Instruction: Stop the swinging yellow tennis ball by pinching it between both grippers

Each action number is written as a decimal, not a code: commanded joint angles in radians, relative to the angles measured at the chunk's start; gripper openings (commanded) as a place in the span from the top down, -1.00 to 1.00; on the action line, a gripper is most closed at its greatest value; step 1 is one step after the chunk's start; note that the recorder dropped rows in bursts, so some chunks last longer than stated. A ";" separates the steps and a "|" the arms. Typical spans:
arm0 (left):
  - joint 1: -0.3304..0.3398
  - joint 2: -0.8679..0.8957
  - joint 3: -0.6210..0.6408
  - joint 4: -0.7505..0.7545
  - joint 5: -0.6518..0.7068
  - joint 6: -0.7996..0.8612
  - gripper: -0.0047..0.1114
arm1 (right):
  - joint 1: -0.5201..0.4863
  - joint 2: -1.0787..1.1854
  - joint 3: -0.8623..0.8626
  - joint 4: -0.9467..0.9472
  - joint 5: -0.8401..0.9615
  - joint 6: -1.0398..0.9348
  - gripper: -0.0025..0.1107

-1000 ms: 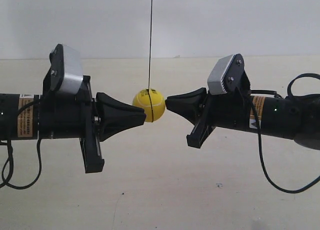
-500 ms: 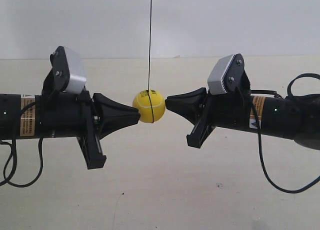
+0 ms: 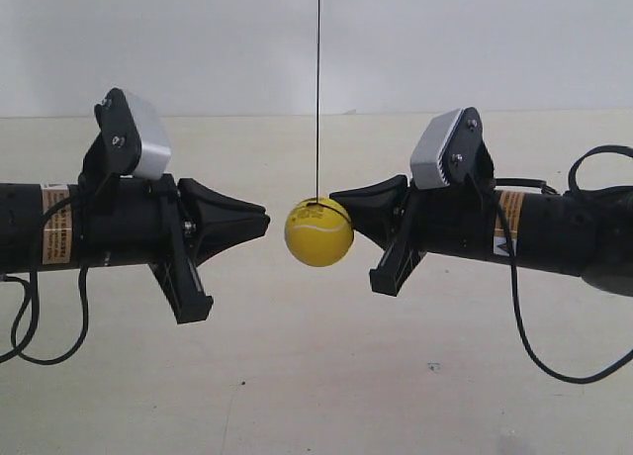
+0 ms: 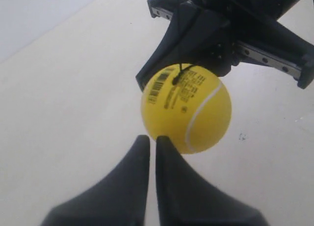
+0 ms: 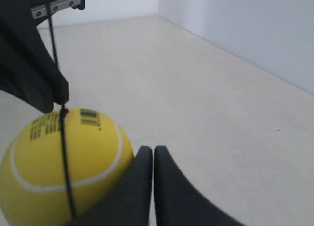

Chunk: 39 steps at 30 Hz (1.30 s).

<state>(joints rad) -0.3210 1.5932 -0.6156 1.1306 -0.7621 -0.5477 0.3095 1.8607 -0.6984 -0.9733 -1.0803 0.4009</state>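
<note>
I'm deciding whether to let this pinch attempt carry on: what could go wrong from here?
1. A gap separates the yellow tennis ball from the gripper at the exterior view's left, so the ball is unpinched and may swing off on its string.
2. The right gripper, shut to a point, touches the ball off-centre; pushing could roll it aside instead of trapping it.

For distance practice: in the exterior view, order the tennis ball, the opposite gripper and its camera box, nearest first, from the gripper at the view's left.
1. Yellow tennis ball, just off the tip of the gripper at the exterior view's left.
2. Gripper at the exterior view's right, on the ball's far side.
3. Silver-grey camera box, atop that arm.
</note>
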 commanded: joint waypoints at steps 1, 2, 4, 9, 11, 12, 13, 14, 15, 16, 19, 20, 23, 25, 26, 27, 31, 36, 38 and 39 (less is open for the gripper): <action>-0.002 0.003 -0.008 0.008 -0.025 -0.011 0.84 | 0.001 -0.004 -0.001 -0.011 -0.009 0.004 0.96; -0.002 0.003 -0.008 0.010 -0.025 -0.013 0.84 | 0.001 -0.004 -0.001 -0.011 -0.009 0.004 0.96; -0.002 0.003 -0.008 0.010 -0.026 -0.020 0.84 | 0.001 -0.004 -0.001 -0.011 -0.007 0.004 0.96; -0.006 0.023 -0.008 0.010 -0.045 -0.020 0.84 | 0.001 -0.004 -0.001 -0.011 -0.007 0.004 0.96; -0.006 0.035 -0.008 0.010 -0.052 -0.020 0.84 | 0.001 -0.004 -0.001 -0.011 -0.007 0.004 0.96; -0.006 0.039 -0.008 0.010 -0.051 -0.020 0.84 | 0.001 -0.004 -0.001 -0.011 -0.007 0.004 0.96; -0.006 0.039 -0.008 0.010 -0.051 -0.020 0.84 | 0.001 -0.004 -0.001 -0.011 -0.007 0.004 0.96; -0.006 0.039 -0.008 0.010 -0.051 -0.020 0.84 | 0.001 -0.004 -0.001 -0.011 -0.007 0.004 0.96; -0.006 0.039 -0.008 0.010 -0.054 -0.020 0.84 | 0.001 -0.004 -0.001 -0.011 -0.007 0.004 0.96; -0.006 0.039 -0.008 0.010 -0.056 -0.020 0.84 | 0.001 -0.004 -0.001 -0.011 -0.007 0.004 0.96; -0.006 0.039 -0.014 0.010 -0.060 -0.020 0.84 | 0.001 -0.004 -0.001 -0.012 -0.006 0.008 0.96; -0.006 0.039 -0.013 0.005 -0.061 -0.013 0.84 | 0.001 -0.004 -0.001 -0.012 -0.005 0.008 0.96; -0.006 0.049 -0.013 -0.011 -0.101 0.006 0.84 | 0.001 -0.004 -0.001 -0.019 -0.005 0.016 0.96; -0.006 0.059 -0.013 -0.014 -0.104 0.013 0.84 | 0.001 -0.004 -0.001 -0.023 -0.005 0.016 0.96; -0.006 0.062 -0.013 -0.014 -0.102 0.022 0.84 | 0.001 -0.004 -0.001 -0.025 -0.005 0.016 0.96; -0.006 0.062 -0.013 -0.014 -0.097 0.024 0.84 | 0.001 -0.004 -0.001 -0.027 -0.005 0.016 0.96; -0.006 0.062 -0.013 -0.016 -0.102 0.024 0.84 | 0.001 -0.004 -0.001 -0.027 -0.005 0.016 0.96; -0.006 0.062 -0.013 -0.016 -0.102 0.024 0.84 | 0.001 -0.004 -0.001 -0.027 0.002 0.016 0.96; -0.006 0.062 -0.013 -0.016 -0.102 0.024 0.84 | 0.001 -0.004 -0.001 -0.027 0.004 0.016 0.96; -0.006 0.062 -0.013 -0.016 -0.102 0.024 0.84 | 0.001 -0.004 -0.001 -0.027 0.006 0.016 0.96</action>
<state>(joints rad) -0.3210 1.6520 -0.6251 1.1307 -0.8527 -0.5299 0.3095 1.8607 -0.6984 -0.9866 -1.0717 0.4165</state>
